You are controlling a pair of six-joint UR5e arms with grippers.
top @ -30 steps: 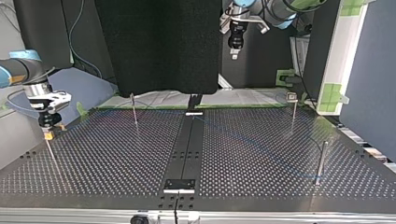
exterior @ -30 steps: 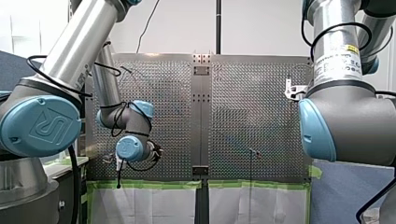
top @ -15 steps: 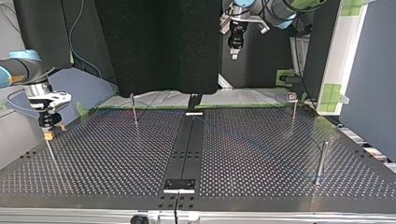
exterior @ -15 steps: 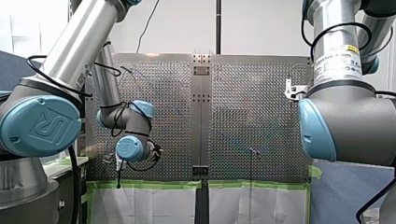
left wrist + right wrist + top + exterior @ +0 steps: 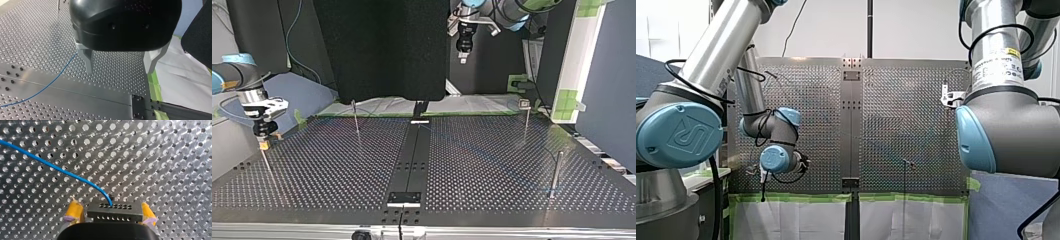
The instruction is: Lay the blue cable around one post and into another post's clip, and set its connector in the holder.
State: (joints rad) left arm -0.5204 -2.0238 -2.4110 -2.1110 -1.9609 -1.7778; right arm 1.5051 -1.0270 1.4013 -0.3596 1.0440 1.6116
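Across the last second nothing is shifting: both arms are holding exactly where they were, so the task is pausing rather than advancing, and by my reckoning the connector is already at its holder. The right claw [image 5: 110,213] is clenching its yellow pads [image 5: 73,212] on the dark rectangular multi-hole connector [image 5: 115,209], hanging low over the perforated metal worktop [image 5: 162,157] at about nine o'clock in the top view. The connector's long axis is lying crosswise, from pad to pad. Counting the claw as six o'clock, the connector's cable face is pointing to twelve, and the thin blue cable [image 5: 62,171] is leaving it and bending off toward ten. The left claw [image 5: 120,66] is hanging released and empty, up near the worktop's twelve o'clock edge.
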